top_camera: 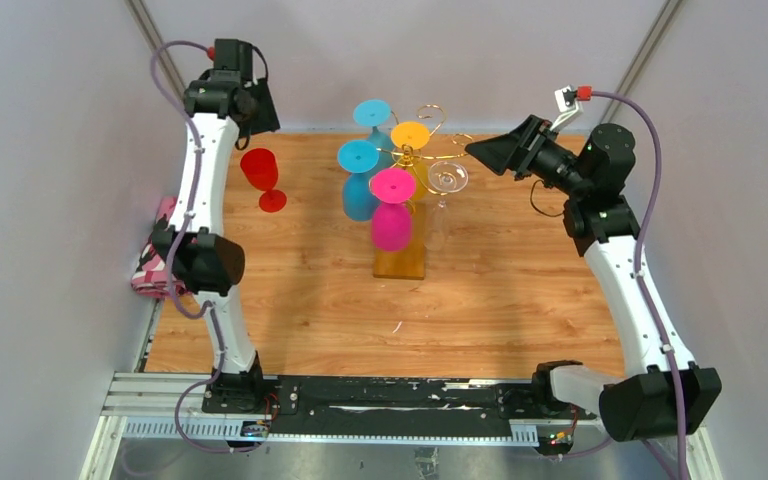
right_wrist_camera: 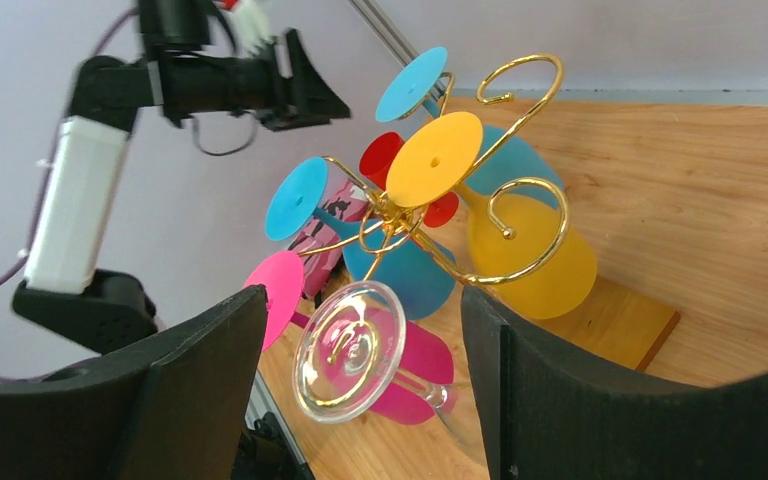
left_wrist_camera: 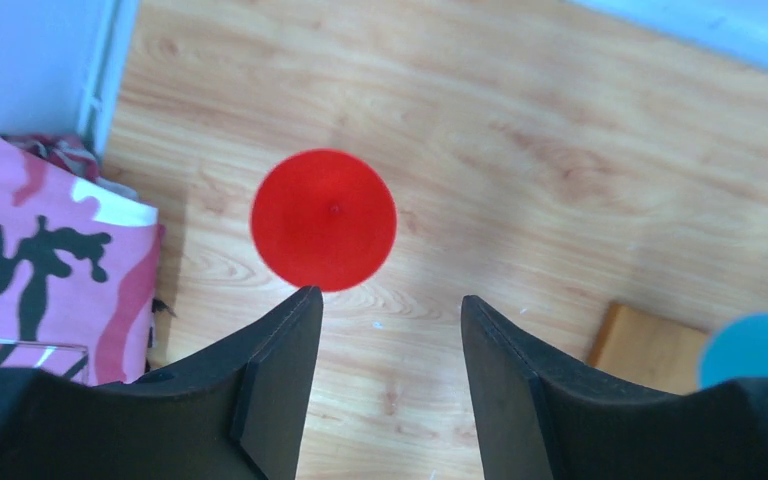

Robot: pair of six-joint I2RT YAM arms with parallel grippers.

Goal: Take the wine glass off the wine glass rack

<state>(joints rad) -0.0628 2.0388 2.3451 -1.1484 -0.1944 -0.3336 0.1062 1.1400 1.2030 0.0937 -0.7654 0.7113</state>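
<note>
Right gripper — jaws apart, approach step — faces the clear wine glass hanging inverted on the wine glass rack; next move likely requires advancing, closing on its stem, sliding it off

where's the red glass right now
In the top view the red glass stands on the table at far left, apart from the wine glass rack to its right. The left wrist view shows it just beyond the open left gripper.
</note>
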